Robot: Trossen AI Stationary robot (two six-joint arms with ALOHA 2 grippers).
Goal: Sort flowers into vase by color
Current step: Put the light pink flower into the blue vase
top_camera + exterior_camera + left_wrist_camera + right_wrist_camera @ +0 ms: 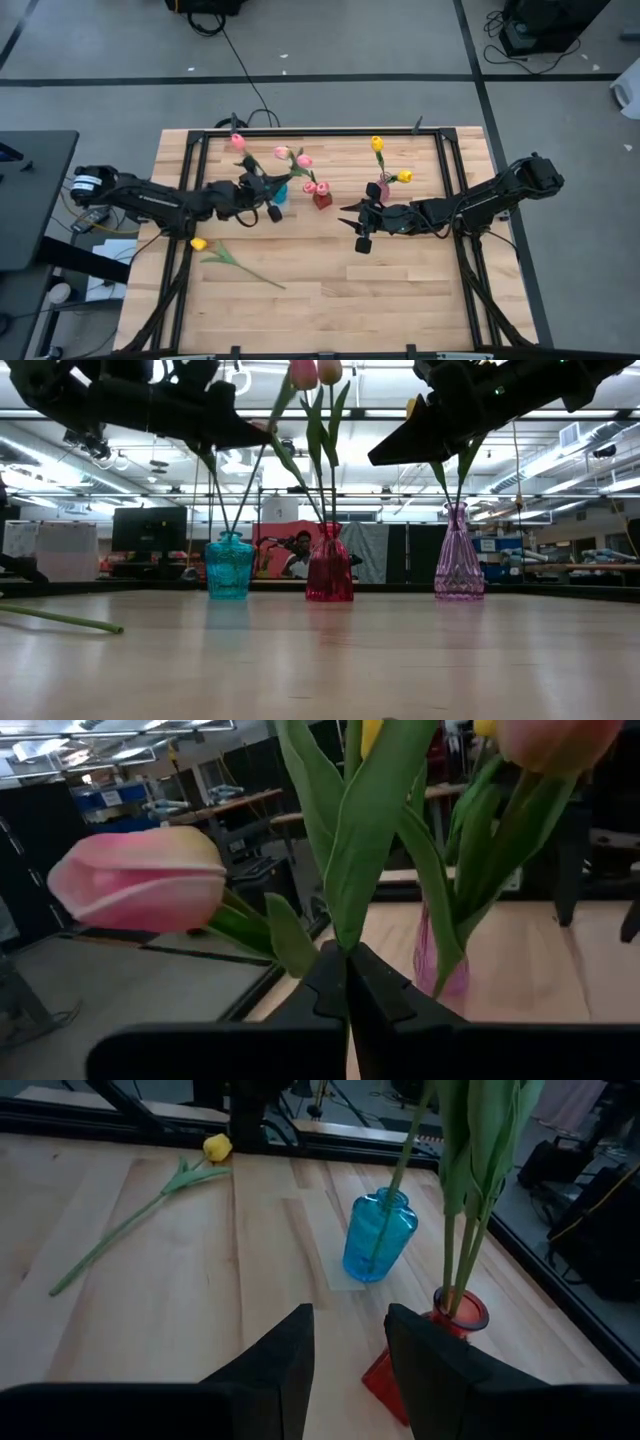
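A wooden table [330, 300] with a black frame fills the middle of the overhead view. At about 12 o'clock a black cable [243, 75] runs across the grey floor toward the table's far edge. Past 9 o'clock sits a dark side desk [30, 195]. Beyond the table a person [297, 555] is seated (partly hidden), with a dark monitor [148, 530] nearby.

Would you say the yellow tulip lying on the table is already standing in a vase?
No, the yellow tulip lies flat on the bare table, apart from all vases.
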